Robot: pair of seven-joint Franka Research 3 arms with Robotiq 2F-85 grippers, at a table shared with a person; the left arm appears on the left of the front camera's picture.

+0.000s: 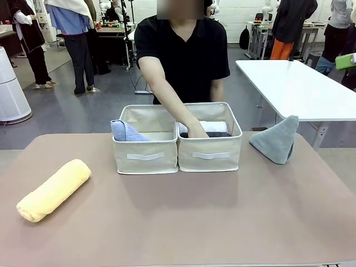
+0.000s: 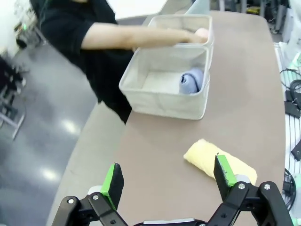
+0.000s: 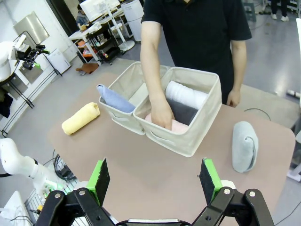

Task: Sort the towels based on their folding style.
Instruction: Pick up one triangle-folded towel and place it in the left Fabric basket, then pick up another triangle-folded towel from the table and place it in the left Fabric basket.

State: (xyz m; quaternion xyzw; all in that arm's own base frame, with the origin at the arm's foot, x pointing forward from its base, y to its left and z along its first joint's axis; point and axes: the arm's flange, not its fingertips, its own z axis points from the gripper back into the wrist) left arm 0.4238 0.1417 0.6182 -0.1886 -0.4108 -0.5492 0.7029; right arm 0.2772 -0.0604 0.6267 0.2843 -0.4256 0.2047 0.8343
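A yellow rolled towel (image 1: pixel 54 190) (image 2: pixel 221 161) (image 3: pixel 81 118) lies on the table's left side. A grey-teal cone towel (image 1: pixel 276 139) (image 3: pixel 245 145) sits at the right. A light blue cone towel (image 1: pixel 125 132) (image 2: pixel 191 81) (image 3: pixel 114 98) lies in the left bin (image 1: pixel 146 156). The right bin (image 1: pixel 210 154) (image 3: pixel 203 122) holds white (image 3: pixel 186 93), dark grey (image 3: pixel 182 112) and pink (image 3: pixel 174 126) rolls. The person's hand (image 1: pixel 196 131) (image 3: pixel 162 115) reaches into it. My left gripper (image 2: pixel 167 181) is open above the table's left end, near the yellow roll. My right gripper (image 3: pixel 155 181) is open, high above the near edge.
The two beige bins stand side by side at the table's middle back. The person's other hand (image 3: pixel 232 98) rests on the far edge. A white table (image 1: pixel 300 89) stands behind at the right. The left arm (image 3: pixel 21 162) shows low at the left of the right wrist view.
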